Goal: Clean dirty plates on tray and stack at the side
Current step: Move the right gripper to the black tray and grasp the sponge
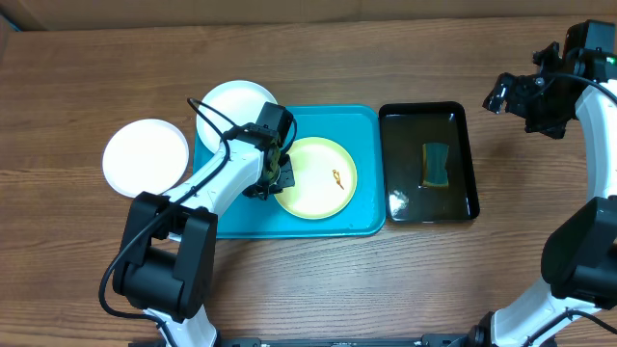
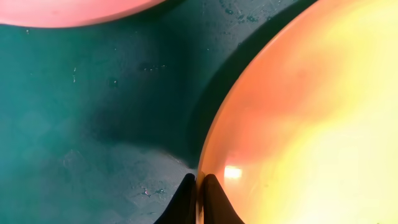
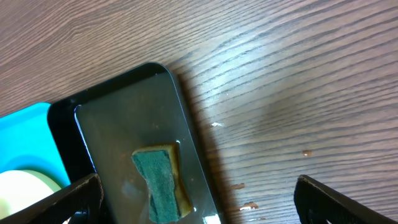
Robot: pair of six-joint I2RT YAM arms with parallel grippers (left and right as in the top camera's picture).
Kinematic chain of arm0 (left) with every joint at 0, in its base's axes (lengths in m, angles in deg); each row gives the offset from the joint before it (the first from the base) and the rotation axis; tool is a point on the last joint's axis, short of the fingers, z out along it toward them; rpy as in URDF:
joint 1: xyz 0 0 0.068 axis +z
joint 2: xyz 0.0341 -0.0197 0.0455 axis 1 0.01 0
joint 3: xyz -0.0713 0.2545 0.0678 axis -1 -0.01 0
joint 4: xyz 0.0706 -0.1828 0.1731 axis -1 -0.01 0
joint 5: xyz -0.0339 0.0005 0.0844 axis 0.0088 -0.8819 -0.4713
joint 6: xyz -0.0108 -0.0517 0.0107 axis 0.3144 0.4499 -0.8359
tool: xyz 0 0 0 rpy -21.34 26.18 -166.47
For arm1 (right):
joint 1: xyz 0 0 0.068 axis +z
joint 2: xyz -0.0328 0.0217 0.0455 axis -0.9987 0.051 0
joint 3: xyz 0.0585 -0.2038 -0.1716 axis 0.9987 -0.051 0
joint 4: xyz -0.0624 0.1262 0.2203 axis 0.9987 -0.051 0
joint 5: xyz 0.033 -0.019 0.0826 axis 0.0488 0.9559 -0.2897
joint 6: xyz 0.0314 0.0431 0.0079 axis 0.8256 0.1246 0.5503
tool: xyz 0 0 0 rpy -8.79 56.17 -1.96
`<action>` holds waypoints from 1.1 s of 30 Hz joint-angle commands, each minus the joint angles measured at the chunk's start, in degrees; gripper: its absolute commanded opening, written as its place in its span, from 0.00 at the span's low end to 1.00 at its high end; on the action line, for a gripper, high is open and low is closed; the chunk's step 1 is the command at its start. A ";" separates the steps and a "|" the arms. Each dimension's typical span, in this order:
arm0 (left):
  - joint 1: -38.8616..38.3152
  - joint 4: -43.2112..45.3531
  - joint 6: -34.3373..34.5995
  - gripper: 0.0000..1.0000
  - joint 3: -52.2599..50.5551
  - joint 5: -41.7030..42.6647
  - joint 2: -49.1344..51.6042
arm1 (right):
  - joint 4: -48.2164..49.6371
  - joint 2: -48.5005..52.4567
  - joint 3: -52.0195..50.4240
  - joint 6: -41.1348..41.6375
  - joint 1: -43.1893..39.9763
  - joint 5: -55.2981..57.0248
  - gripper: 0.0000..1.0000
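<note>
A pale yellow-green plate [image 1: 316, 177] with a small orange smear [image 1: 337, 176] lies in the turquoise tray [image 1: 289, 224]. My left gripper [image 1: 279, 175] is at this plate's left edge. In the left wrist view its two black fingertips [image 2: 185, 198] are shut on the plate's rim [image 2: 200, 163], one on each side. One white plate [image 1: 236, 108] overlaps the tray's far left corner. Another white plate [image 1: 146, 157] sits on the table left of the tray. My right gripper [image 1: 503, 96] hangs open above the table's far right, holding nothing.
A glossy black tray [image 1: 424, 108] holding water stands right of the turquoise tray, with a green-and-yellow sponge [image 1: 436, 166] lying in it. The right wrist view looks down on that sponge [image 3: 158, 183] and on bare wood with a few small droplets [image 3: 249, 205].
</note>
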 commanded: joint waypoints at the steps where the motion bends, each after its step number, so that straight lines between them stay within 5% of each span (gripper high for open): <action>1: -0.11 -1.25 1.84 0.04 0.76 -2.64 -0.57 | 0.17 -0.42 0.55 0.22 0.20 0.42 1.00; 11: 0.31 -2.78 11.10 0.04 0.76 -2.01 -0.57 | 0.48 -0.42 0.55 0.24 0.20 0.07 1.00; 22: 3.69 3.10 9.57 0.05 0.76 9.14 -0.57 | -5.14 -0.44 0.72 2.03 0.20 -10.88 1.00; 25: 4.07 2.67 6.49 0.12 0.76 10.19 -0.57 | -7.96 -0.63 0.83 2.29 0.68 -10.69 1.00; 31: 3.93 1.90 1.75 0.60 0.76 9.73 -0.57 | -13.07 -1.53 0.83 -1.29 7.91 -4.50 0.84; 33: 3.93 0.79 1.36 0.63 0.76 9.73 -0.57 | -14.45 -1.53 0.50 -1.25 10.67 -1.53 0.76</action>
